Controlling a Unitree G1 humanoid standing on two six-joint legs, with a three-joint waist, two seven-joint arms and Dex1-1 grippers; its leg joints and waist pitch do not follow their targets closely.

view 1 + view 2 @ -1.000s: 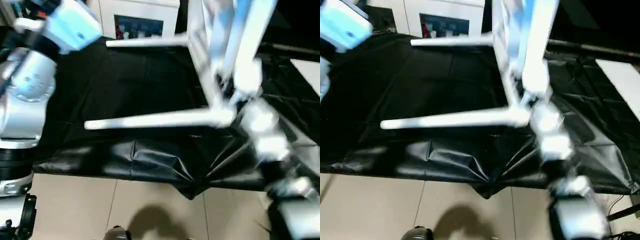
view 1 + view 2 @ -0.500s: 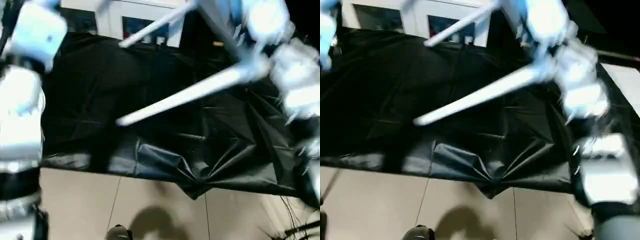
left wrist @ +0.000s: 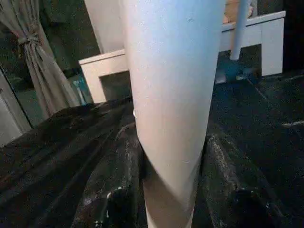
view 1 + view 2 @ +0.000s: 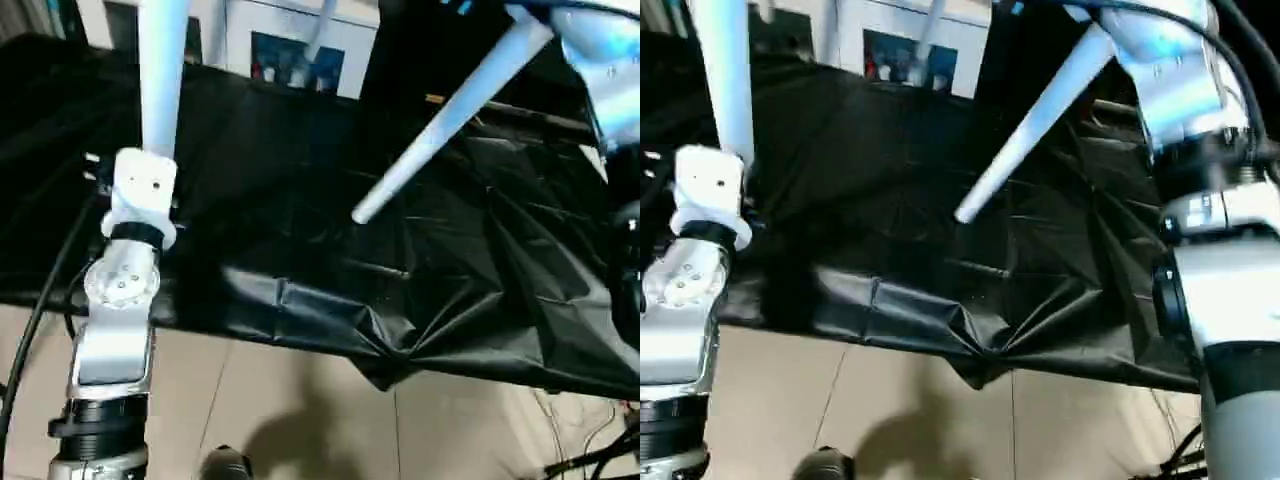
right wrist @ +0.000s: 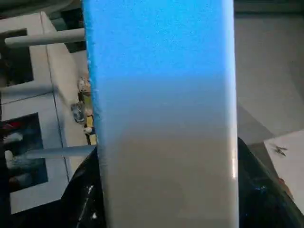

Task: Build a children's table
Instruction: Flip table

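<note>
Left gripper (image 3: 173,209) pinching smooth white tapered leg (image 4: 162,70), upright above desk (image 4: 300,200) draped in crinkled glossy black sheet. Right gripper (image 5: 164,209) clamping flat white tabletop (image 5: 161,118), held aloft; another leg (image 4: 440,125) slanting down.

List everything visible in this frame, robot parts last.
tabletop: one, white, clamped in the right claw
upright leg: one, white, rising from the left claw
slanting leg: one, white, hanging over the cloth
far legs: two, white, before the cabinet
cloth: one, black, crumpled, spread under the work
cabinet: one, white with glass doors, behind the cloth
curtain: one, greyish, tied, beside the cabinet
floor: beige tiles, nearest the robot
left arm: silver
right arm: silver
left claw: black, shut on the upright leg
right claw: black, shut on the tabletop
</note>
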